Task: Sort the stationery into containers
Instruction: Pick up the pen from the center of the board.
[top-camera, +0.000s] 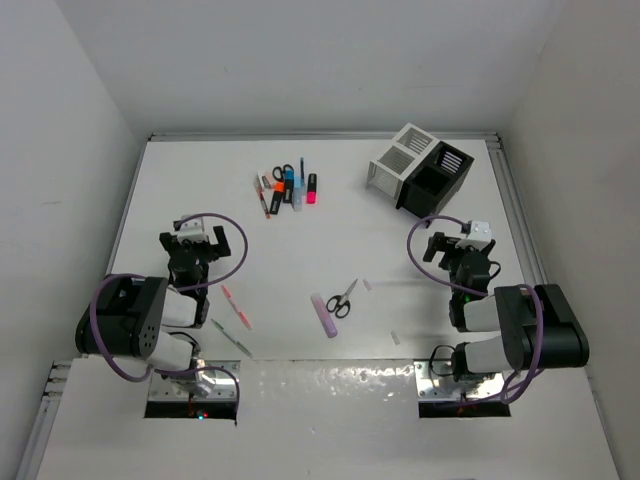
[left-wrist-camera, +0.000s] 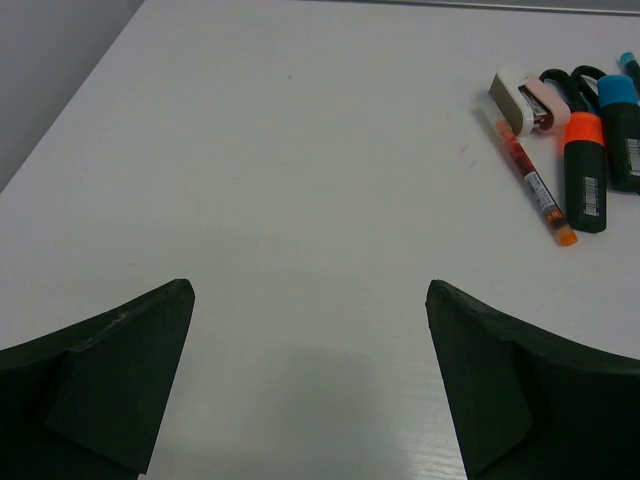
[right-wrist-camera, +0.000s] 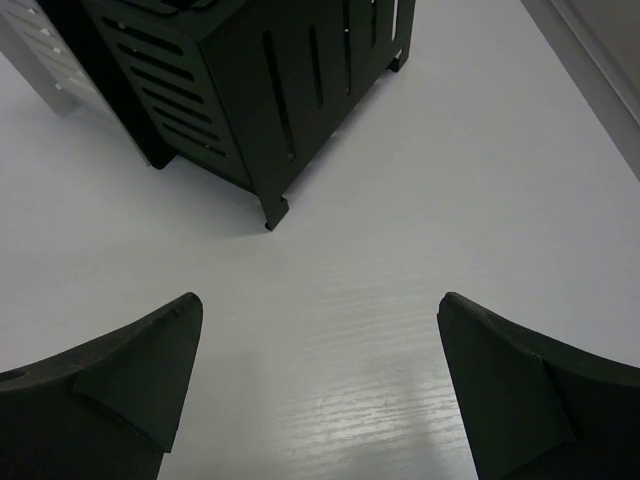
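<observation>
Top external view: pens are clustered at 12 o'clock on the surface, boxes at 1 o'clock, scissors and bar at centre. The left fingers and right fingers are spread wide, empty.

I see a smooth table with faint wood grain, a matt black box, a shiny plastic marker.

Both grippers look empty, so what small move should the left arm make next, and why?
Probably ease the left gripper forward and to its right, toward the red pen. Its jaws stand open and empty, and that pen is the closest item in its wrist view, at the edge of the marker cluster, with bare table beside it.
</observation>
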